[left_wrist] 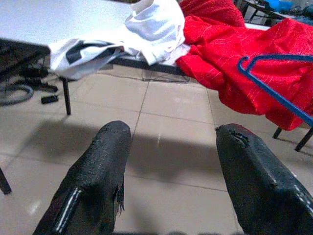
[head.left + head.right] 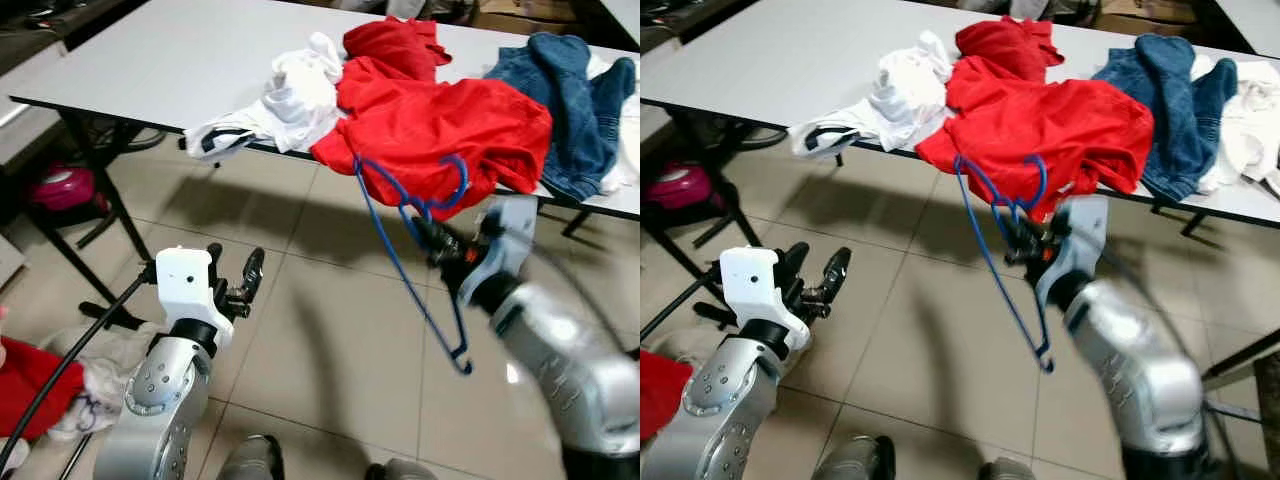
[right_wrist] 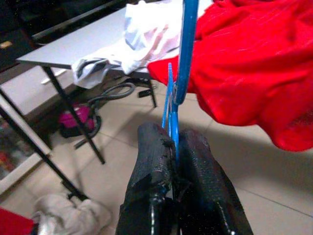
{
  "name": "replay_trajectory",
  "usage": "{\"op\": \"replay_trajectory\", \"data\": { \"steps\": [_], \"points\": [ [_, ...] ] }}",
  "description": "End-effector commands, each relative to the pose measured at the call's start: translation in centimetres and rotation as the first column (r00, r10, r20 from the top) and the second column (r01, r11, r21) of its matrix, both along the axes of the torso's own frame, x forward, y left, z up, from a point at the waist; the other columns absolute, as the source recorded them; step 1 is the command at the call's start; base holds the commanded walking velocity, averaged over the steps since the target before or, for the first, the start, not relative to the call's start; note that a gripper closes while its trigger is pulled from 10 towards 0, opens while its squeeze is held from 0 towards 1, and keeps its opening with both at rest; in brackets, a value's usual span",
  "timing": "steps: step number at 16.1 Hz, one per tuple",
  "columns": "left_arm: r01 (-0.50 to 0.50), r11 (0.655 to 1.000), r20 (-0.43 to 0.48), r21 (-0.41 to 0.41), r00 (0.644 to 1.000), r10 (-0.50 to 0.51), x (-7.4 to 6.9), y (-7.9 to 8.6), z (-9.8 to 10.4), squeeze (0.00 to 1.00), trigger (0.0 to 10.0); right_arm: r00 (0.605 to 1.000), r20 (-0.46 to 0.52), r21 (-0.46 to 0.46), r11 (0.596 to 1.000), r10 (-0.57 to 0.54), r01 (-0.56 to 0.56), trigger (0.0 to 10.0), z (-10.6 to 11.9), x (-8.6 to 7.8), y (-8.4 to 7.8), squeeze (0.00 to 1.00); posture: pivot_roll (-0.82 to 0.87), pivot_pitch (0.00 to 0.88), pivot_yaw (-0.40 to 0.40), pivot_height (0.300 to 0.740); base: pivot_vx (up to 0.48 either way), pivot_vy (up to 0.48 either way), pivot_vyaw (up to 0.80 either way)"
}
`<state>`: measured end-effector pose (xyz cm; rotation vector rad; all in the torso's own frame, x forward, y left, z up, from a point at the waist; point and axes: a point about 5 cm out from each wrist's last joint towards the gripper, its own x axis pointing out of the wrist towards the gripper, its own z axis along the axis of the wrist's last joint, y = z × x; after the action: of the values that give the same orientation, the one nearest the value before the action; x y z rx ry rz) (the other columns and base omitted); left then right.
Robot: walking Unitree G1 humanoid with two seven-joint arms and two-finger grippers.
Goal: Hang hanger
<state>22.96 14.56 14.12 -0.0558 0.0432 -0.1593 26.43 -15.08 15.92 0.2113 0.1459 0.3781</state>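
Observation:
A blue wire hanger (image 2: 405, 255) hangs in the air before the table's front edge, its hook (image 2: 450, 190) lying against the red garment (image 2: 440, 130) that droops over that edge. My right gripper (image 2: 425, 230) is shut on the hanger near its neck; the right wrist view shows the blue wire (image 3: 173, 117) pinched between both fingers. My left gripper (image 2: 240, 275) is open and holds nothing, at about table-top height over the tiled floor to the hanger's left, apart from it. From the left wrist the hanger (image 1: 274, 83) appears in front of the red cloth.
The white table (image 2: 150, 60) also carries a white garment (image 2: 290, 100) and blue jeans (image 2: 570, 110). Its black legs (image 2: 100, 190) stand at the left, a pink object (image 2: 60, 185) beneath. Red and white clothes (image 2: 40, 385) lie on the floor by my left arm.

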Motion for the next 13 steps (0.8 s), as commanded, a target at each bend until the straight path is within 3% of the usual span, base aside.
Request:
{"op": "replay_trajectory", "data": {
  "steps": [1, 5, 11, 13],
  "points": [
    [0.025, 0.999, 0.004, 0.032, 1.000, -0.025, 0.0, -0.6, -0.2, 0.00, 10.0, 0.998, 0.058, -0.021, 0.999, -0.025, 0.026, 10.0, 0.6, -0.3, 0.0, 0.00, -0.09, 0.037, -0.036, 0.740, 0.000, 0.000, -0.80],
    [0.028, 0.999, 0.035, 0.017, 0.999, -0.029, 0.2, -0.8, -0.1, 0.00, 10.0, 0.994, 0.074, -0.018, 0.996, -0.081, 0.083, 10.0, 0.2, -0.2, -0.5, 0.00, -0.08, 0.000, -0.022, 0.740, 0.000, 0.000, -0.80],
    [0.026, 1.000, 0.038, 0.014, 0.999, -0.027, 0.6, -0.8, -0.6, 0.00, 10.0, 0.987, 0.045, -0.037, 0.987, -0.157, 0.159, 10.0, -0.9, -0.3, -1.8, 0.00, -0.09, 0.000, -0.020, 0.740, 0.000, 0.439, -0.80],
    [0.002, 1.000, 0.036, -0.009, 0.999, -0.001, 0.7, -0.5, -0.7, 0.00, 10.0, 0.978, 0.026, -0.050, 0.976, -0.209, 0.210, 10.0, -1.4, -0.7, -2.6, 0.00, -0.10, 0.000, -0.009, 0.740, 0.000, 0.000, -0.71]
  ]
}}
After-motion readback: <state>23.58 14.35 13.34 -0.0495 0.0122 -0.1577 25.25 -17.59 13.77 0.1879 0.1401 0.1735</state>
